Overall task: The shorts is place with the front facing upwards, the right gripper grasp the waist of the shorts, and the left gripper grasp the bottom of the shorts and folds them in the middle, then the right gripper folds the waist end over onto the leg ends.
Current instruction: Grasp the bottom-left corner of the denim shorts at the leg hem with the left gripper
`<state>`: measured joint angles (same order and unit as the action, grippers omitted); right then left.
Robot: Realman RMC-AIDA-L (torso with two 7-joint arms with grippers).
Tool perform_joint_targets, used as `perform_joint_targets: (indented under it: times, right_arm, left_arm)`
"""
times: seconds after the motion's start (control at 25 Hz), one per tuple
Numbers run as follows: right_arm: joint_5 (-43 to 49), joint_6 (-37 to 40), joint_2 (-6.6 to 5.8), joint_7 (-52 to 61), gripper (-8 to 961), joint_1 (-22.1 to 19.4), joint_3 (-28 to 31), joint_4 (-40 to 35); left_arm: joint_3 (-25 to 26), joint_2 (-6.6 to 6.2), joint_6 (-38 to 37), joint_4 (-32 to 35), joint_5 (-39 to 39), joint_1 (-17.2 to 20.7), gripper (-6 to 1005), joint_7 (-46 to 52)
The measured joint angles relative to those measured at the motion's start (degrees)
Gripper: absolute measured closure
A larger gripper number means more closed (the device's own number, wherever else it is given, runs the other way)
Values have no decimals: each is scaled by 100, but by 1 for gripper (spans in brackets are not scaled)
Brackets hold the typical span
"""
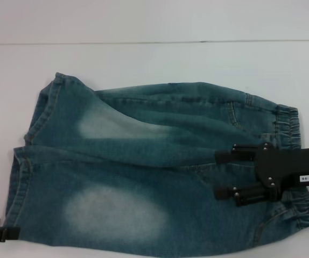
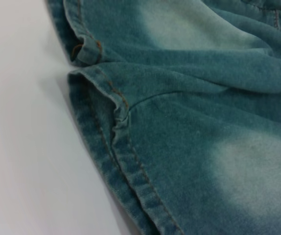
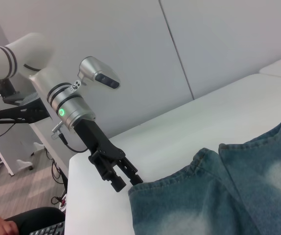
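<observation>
1. White table (image 1: 144, 54) carried the denim shorts (image 1: 160, 161), spread flat, waist toward the robot's right, leg hems toward its left.
2. Right gripper (image 1: 219, 174) reached in over the waist (image 1: 294, 161), fingers (image 1: 227, 156) spread apart above the cloth, holding nothing.
3. Left gripper (image 3: 127, 182) angled down beside the near leg hem (image 3: 179, 182), fingers widely parted; the head view cut it off at the frame edge.

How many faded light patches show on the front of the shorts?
2 on the shorts: one light patch on the farther leg, another patch on the nearer leg, ahead of the right gripper. The underside is hidden.
</observation>
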<state>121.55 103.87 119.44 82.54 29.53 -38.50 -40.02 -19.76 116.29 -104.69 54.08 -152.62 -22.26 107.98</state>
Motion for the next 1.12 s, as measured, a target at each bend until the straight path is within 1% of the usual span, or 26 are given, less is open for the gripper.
perform_joint_targets:
  times: [0.2,0.36,0.52,0.96,1.12]
  right_arm:
    - [0,23,0,-2,12,0,0,4]
    - [0,39,0,-7,12,-4,0,5]
    - [0,44,0,-23,12,-8,0,12]
    - [0,46,0,-72,13,-4,5,65]
    - [0,50,0,-88,13,-2,-1,65]
  left_arm:
    - [-6,10,11,-81,-30,-57,162,-8]
    - [-114,13,9,-96,-41,-86,175,-1]
    - [-200,46,-28,-103,-39,-138,188,15]
    - [-174,67,-118,-103,4,-222,223,25]
    - [-179,95,-45,-102,8,-231,378,0]
